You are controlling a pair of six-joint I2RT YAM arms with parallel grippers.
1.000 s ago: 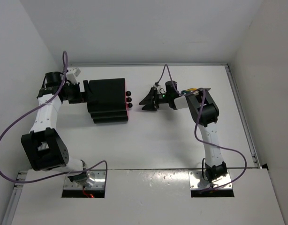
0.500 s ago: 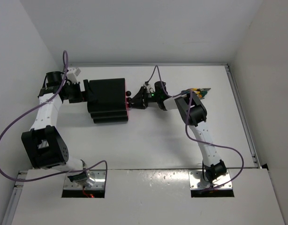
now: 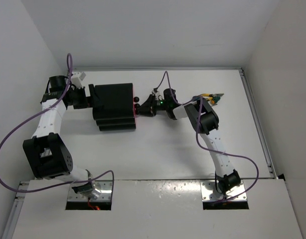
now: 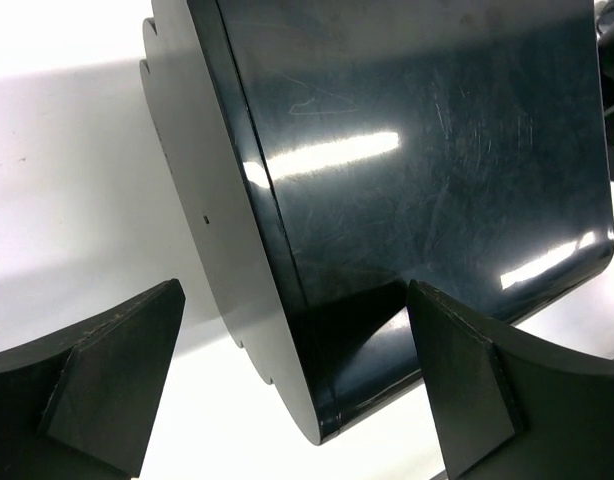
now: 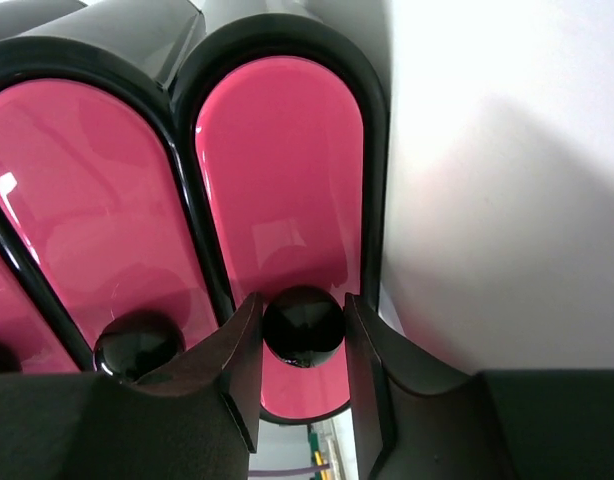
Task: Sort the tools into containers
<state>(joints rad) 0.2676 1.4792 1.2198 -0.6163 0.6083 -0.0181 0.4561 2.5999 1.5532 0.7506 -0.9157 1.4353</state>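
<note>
Pink drawers [image 5: 107, 200] fill our right wrist view, side by side in the black cabinet [image 3: 112, 107]. All of them look shut, so no tool can go in yet.

Our right end effector [image 5: 303, 310] has its two fingers [image 5: 237, 360] close on each side of the round black knob [image 5: 303, 330] of the end drawer [image 5: 282, 180], the one with bare white beside it. The jaws are narrow and hug the knob, and they seem to touch it on both sides. We hold it this way because the knob is the only part that sticks out to pull on. The next knob [image 5: 137, 342] sits just beside one finger, so we must pull straight and not bump it.

Our left end effector [image 4: 295, 300] is spread wide at the back of the cabinet, with the dark shiny shell between its fingers [image 4: 107, 380]. We cannot tell if they touch it. We think it is there so the cabinet cannot slide when the drawer is pulled.

The tools [image 3: 211, 97] lie on the surface [image 3: 168, 149], well apart from the cabinet, beside our right arm's elbow. We see bits of yellow and green, but they are too small to tell one from another. None is in a drawer. We think this is the first step: open a drawer, then fetch a tool.
</note>
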